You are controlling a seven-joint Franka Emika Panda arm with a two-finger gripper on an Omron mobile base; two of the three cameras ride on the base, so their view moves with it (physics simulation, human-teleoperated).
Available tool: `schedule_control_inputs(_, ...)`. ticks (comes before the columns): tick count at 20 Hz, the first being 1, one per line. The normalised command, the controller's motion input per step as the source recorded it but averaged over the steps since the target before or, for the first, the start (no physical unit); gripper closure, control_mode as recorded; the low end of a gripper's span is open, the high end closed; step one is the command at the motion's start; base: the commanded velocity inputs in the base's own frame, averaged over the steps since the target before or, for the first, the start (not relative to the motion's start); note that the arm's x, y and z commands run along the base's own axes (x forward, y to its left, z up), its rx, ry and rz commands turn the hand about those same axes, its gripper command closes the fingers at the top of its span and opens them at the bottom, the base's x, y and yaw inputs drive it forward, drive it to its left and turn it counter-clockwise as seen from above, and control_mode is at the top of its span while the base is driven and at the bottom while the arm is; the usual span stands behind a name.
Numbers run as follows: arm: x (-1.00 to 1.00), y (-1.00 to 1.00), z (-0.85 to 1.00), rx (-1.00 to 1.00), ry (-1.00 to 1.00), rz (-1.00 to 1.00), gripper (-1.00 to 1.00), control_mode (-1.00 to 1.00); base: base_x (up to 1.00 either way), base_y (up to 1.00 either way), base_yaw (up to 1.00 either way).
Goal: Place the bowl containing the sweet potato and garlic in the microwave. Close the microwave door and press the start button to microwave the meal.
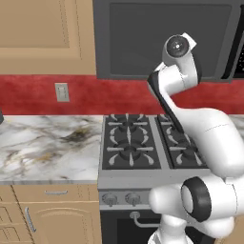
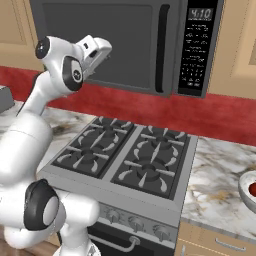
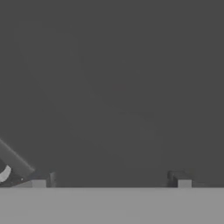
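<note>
The dark grey microwave (image 1: 133, 38) hangs above the stove, and its door (image 2: 130, 40) lies flush with the box, shut. A long black bar handle (image 2: 161, 47) runs down the door's right side, with the black keypad strip (image 2: 195, 55) beyond it. My gripper (image 2: 102, 50) is raised against the left part of the door. In the hand view the gripper (image 3: 111, 179) faces the dark door panel at very close range, its fingertips (image 3: 43, 178) wide apart and open, holding nothing. The wood-grain bowl, sweet potato and garlic are hidden.
A gas stove (image 2: 125, 155) with black grates sits under the microwave, its knobs along the front. Marble counter (image 1: 47, 143) extends on both sides. A small pale bowl with a red item (image 2: 248, 189) stands at the right edge. Wooden cabinets flank the microwave.
</note>
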Motion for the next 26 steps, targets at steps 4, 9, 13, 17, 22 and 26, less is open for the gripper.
schedule_control_inputs(4, 0.85, -0.12, 0.0, 0.0, -0.11, 0.0, -1.0, -1.0, 0.0, 0.0, 0.0)
schedule_control_inputs(9, 0.79, -0.11, 0.0, 0.0, -0.05, 0.0, -1.0, -1.0, 0.0, 0.0, 0.0)
schedule_control_inputs(13, -0.35, -0.26, 0.0, 0.0, 0.0, 0.0, -1.0, -1.0, 0.0, 0.0, 0.0)
schedule_control_inputs(17, -1.0, -0.13, 0.18, 0.0, -0.01, 0.0, -1.0, -1.0, 0.0, 0.0, 0.0)
schedule_control_inputs(22, -1.0, -0.4, 0.21, 0.0, 0.0, 0.09, -1.0, -1.0, 0.0, 0.0, 0.0)
schedule_control_inputs(26, -1.0, -0.7, 0.02, 0.0, 0.0, 0.13, -1.0, -1.0, 0.0, 0.0, 0.0)
